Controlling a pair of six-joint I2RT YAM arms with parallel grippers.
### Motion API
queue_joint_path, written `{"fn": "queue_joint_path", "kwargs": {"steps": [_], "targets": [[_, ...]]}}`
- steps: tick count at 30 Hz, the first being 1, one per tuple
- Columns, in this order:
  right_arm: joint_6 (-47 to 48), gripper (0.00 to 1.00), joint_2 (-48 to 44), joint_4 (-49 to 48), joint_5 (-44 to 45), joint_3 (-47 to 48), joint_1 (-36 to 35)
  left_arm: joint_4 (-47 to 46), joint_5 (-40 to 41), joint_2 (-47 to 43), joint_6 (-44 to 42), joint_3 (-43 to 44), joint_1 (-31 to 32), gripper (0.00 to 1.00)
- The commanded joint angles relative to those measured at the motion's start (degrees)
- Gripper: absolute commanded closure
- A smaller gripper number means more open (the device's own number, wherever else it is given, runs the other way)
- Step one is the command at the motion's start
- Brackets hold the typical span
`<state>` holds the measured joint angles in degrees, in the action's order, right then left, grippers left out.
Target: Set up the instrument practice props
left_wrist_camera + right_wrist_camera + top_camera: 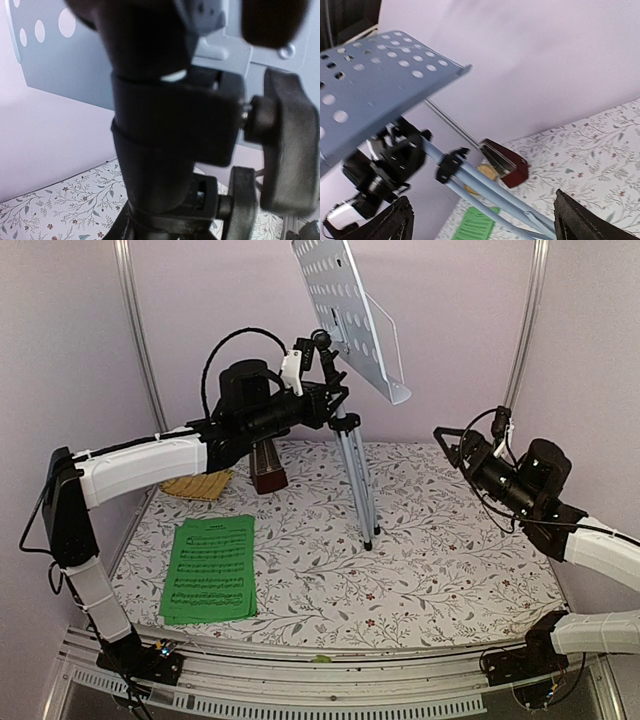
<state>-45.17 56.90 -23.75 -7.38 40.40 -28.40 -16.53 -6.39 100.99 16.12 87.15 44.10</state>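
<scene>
At the neck of the music stand (345,310), pinched onto its black post with the left hand (325,400); spread wide, well apart, with the right hand (450,443); best to grip firm, reach for the folded tripod legs (360,490); then fetch booklet (210,568) lying front-left; metronome (267,465) behind.

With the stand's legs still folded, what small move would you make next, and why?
Probably bring the right gripper to the music stand's legs and keep the left gripper shut: it is clamped on the post, the tripod legs are still folded together, and the right gripper hangs open, clear of it. The green booklet lies flat nearer the left arm.
</scene>
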Motion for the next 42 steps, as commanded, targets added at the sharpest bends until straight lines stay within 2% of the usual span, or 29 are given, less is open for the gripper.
{"fn": "queue_joint_path", "kwargs": {"steps": [1,9,18,22,34,42], "targets": [[11.9,0.02,1.5,-6.2,6.0,-5.8,-2.5,-5.7,-2.7,-1.3,-0.5,5.8,1.0,1.00],[23.4,0.05,17.6,-10.3,11.9,-2.0,-11.3,-3.0,-4.9,1.0,-0.4,10.3,2.1,1.00],[27.2,0.05,29.5,-8.7,18.3,5.5,-13.4,-0.2,-5.4,1.8,-1.7,12.6,4.2,1.00],[27.1,0.05,31.2,-6.2,23.2,7.3,-13.3,1.4,-5.7,1.5,-2.4,14.1,4.8,1.00],[27.6,0.04,33.0,-0.6,30.0,10.2,-13.3,9.0,-3.9,1.6,-4.3,20.1,6.3,1.00],[29.2,0.02,30.6,0.7,26.5,9.7,-10.7,16.2,0.6,3.0,-7.1,25.7,7.4,1.00]]}}
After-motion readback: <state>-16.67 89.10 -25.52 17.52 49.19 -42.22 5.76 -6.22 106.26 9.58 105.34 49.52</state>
